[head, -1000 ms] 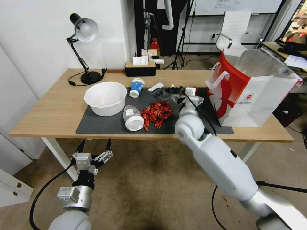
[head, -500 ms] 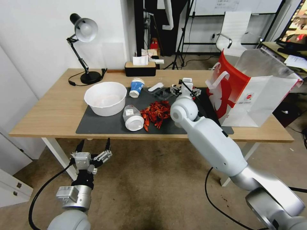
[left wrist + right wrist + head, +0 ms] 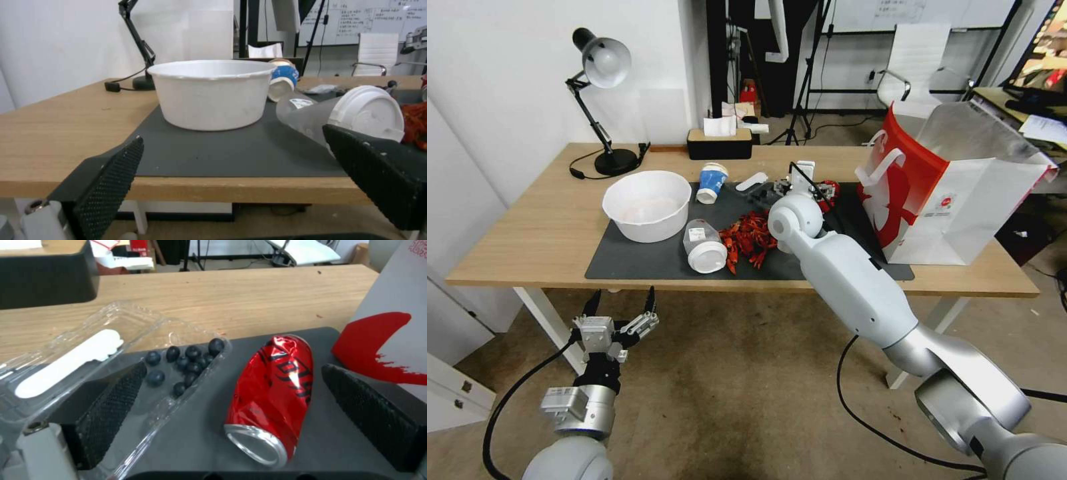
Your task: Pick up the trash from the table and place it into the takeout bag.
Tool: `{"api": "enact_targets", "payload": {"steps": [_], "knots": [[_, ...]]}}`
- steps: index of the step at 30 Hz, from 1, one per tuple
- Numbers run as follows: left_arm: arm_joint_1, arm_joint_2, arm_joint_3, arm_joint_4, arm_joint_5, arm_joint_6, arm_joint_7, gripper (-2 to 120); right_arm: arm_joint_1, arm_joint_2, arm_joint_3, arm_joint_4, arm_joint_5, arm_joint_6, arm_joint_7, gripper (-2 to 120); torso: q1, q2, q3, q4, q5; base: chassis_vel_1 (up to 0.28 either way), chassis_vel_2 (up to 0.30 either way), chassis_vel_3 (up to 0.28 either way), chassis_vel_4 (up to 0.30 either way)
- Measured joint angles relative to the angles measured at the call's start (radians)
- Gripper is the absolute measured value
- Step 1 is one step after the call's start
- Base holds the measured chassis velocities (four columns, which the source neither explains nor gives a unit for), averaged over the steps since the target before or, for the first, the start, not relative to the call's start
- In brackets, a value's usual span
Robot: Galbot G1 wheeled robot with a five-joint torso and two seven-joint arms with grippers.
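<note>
Right gripper [image 3: 231, 396] jaws spread over crushed red can [image 3: 271, 396]; its arm hides part of the grey mat [image 3: 647, 257]. Left gripper [image 3: 620, 308] spread in front of the desk [image 3: 527, 233].

A plain white wall [image 3: 507, 73] is seen at the left; a worn brownish floor [image 3: 727, 400] is spread below; a white chair [image 3: 917, 67] is set before what may be a whiteboard [image 3: 907, 13]; tripod stands [image 3: 804, 87] are placed nearby.

Right end effector [image 3: 804, 175] hidden behind its own arm; takeout bag [image 3: 391, 330] wholly in view.
</note>
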Motion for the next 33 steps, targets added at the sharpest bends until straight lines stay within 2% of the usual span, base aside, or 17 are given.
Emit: {"api": "enact_targets", "payload": {"steps": [14,25,33], "knots": [[-0.001,0.002,0.005,0.004,0.0,-0.001,0.0,100,0.014,0.006,0.009,-0.061,0.01,-0.011,-0.003,100,0.0,0.0,0.0,-0.0001,0.0001,0.0,0.0,0.0,0.0],[-0.002,0.01,0.008,0.003,0.0,-0.001,0.0,100,0.06,0.055,0.037,-0.254,0.0,-0.008,-0.062,100,0.0,0.0,0.0,0.0,0.0001,0.0,0.0,0.0,0.0],[-0.001,0.016,0.006,0.001,-0.002,-0.002,0.0,100,0.087,0.083,0.067,-0.341,-0.001,-0.007,-0.064,100,0.0,0.0,0.0,0.0,0.0,0.0,0.0,0.0,0.0]]}}
